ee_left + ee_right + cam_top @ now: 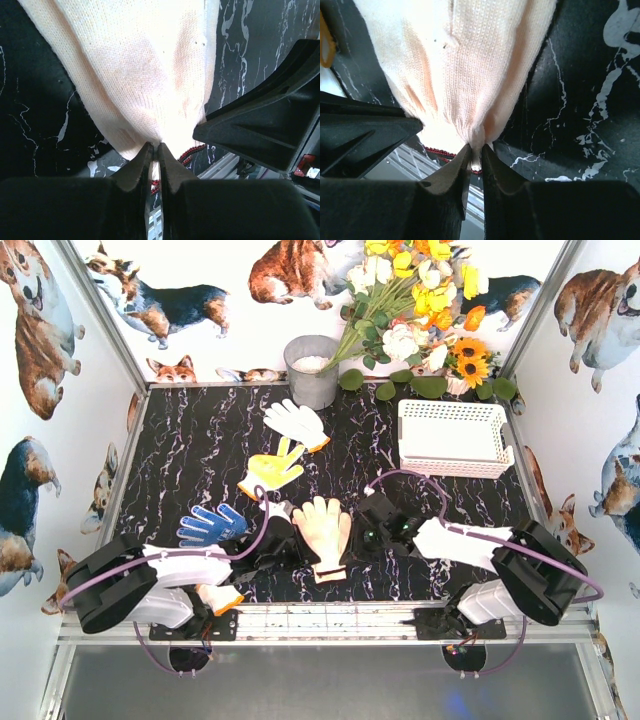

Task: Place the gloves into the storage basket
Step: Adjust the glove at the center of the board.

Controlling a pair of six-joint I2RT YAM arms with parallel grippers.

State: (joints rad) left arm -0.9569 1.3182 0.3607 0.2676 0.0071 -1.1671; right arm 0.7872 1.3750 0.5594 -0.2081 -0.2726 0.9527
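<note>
A beige glove [322, 530] with a red-trimmed cuff lies at the near middle of the black marble table. My left gripper [297, 558] is shut on its cuff from the left; the knit [135, 75] bunches between the jaws [155, 149]. My right gripper [350, 552] is shut on the same cuff from the right, pinching the fabric [465, 65] at its tips [476, 149]. A blue-palmed glove [212, 525], a yellow-palmed glove [272, 469] and a white glove [296, 422] with an orange cuff lie further back on the left. The white lattice storage basket [455, 437] stands at the back right.
A grey metal bucket [312, 370] stands at the back middle, with a bouquet of flowers [420, 300] beside it. An orange-cuffed glove [220, 597] shows under the left arm at the near edge. Walls close in the table on three sides.
</note>
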